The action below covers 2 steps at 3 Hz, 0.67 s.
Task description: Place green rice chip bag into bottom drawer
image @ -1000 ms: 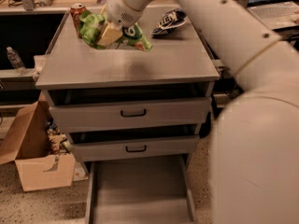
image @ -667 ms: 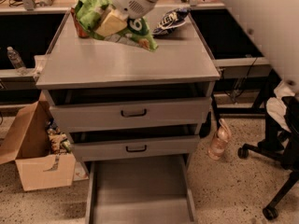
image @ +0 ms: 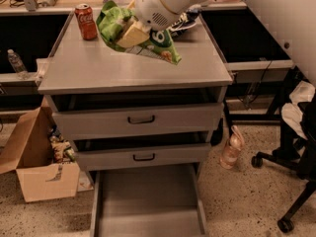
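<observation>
**Carrying the Bag Down to the Open Drawer**

The gripper (image: 129, 35) hangs above the rear half of the grey bench (image: 98, 73). It is clamped on the green rice chip bag (image: 157, 48), which is held clear of the surface with its lower corner drooping forward and to the right.

The bottom drawer (image: 148, 201) stands pulled out at floor level, its flat floor bare.

Recommended procedure, judged from this position:

1. Bring the bag forward past the bench's front edge before descending.
2. Keep it away from the red soda can (image: 86, 21) at the rear left.
3. Lower it in front of the two upper drawer fronts (image: 140, 120), allowing for the drooping corner.
4. Centre it between the low side walls.
5. Release only once it is close to the floor.
</observation>
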### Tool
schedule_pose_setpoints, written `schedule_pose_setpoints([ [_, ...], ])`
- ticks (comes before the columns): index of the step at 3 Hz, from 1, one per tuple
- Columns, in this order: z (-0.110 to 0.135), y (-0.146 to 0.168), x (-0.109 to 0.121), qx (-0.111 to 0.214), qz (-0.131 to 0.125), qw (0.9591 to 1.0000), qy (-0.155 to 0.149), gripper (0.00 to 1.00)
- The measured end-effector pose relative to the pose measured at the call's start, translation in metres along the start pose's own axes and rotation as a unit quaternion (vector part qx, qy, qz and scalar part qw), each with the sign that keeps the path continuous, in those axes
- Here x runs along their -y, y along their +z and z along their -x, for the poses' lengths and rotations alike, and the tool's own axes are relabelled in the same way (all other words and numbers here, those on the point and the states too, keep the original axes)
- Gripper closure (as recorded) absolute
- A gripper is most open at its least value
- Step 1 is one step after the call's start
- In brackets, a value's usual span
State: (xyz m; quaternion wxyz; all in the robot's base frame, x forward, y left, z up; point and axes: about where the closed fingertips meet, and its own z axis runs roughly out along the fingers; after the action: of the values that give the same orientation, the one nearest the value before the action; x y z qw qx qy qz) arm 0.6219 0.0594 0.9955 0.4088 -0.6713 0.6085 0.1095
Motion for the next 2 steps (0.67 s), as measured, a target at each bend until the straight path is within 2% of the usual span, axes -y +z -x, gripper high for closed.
schedule_pose_setpoints([
  [1, 0.009, -0.005, -0.019, -0.006, 0.016, 0.9998, 0.010, 1.00],
  [2, 0.006, -0.016, -0.068, -0.010, 0.019, 0.9982, 0.056, 1.00],
])
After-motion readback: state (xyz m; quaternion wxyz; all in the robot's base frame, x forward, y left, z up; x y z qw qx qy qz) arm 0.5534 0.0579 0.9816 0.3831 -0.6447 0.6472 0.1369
